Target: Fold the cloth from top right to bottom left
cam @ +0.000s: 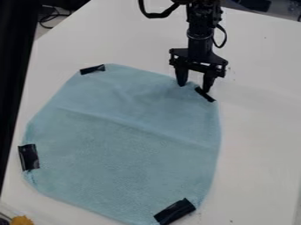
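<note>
That light blue cloth (123, 154) ought to weigh next to nothing, from where I stand. It looks soft and limp, nothing to break, so I'd expect it to drape and crumple rather than swing over like a board. The place to take it is the top right corner, right by the short black strip (204, 94); I'd pinch a good bit of fabric there, since a nip at the very edge might slip out. Lifted low and drawn over to the bottom left, it should follow easily enough, though the middle could bunch.

As for its looks, it's a broad piece with rounded corners, a faintly fuzzy texture and a long, shallow crease slanting across its upper half, with a few soft ripples above that. Each corner has a dark patch, the lower ones bigger and shinier. It's spread out unfolded on the white bench (258, 145), below the arm.

The black two-finger gripper (194, 87) hangs over that top right corner with its fingers well parted, one to either side of the cloth's edge there, and it has nothing pinched between them that I can see.
</note>
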You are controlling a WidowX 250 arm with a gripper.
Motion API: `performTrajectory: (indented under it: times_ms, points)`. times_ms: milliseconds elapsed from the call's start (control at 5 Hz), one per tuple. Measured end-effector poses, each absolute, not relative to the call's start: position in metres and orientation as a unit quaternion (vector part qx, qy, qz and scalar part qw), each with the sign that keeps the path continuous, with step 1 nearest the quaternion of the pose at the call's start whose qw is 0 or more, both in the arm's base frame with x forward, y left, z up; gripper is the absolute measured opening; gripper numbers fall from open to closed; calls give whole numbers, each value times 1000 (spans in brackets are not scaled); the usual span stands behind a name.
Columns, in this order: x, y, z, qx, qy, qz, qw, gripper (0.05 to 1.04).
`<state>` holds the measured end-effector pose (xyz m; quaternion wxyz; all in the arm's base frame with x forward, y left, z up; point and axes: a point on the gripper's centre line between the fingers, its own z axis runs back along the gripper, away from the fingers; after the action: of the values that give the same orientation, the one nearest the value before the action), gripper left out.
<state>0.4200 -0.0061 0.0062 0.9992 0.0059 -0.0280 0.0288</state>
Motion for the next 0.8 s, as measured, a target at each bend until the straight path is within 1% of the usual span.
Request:
performTrajectory:
  times_ms: [200, 400, 600, 800]
  points:
    - [420, -11, 7, 5, -33, 23, 999, 388]
    - [419, -11, 7, 7, -35, 21, 999, 211]
    - [417, -8, 9, 15, -33, 14, 999, 109]
    - [412, 9, 24, 36, -25, 18, 999, 68]
